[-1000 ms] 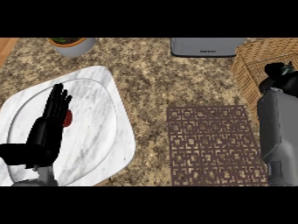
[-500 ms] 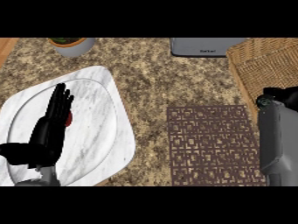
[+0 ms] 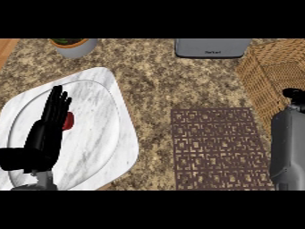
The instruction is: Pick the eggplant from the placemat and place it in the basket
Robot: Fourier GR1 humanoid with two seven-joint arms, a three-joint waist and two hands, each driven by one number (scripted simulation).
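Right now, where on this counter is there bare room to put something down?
The widest free patch is the granite strip between the marble plate and the brown placemat, running up to the grey appliance. The placemat itself lies bare. The left is crowded: the left hand rests over the plate. The right forearm blocks the edge beside the basket.

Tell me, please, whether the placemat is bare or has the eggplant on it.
Bare: the brown placemat shows only its own pattern, no eggplant. Whether the eggplant is in the basket cannot be told.
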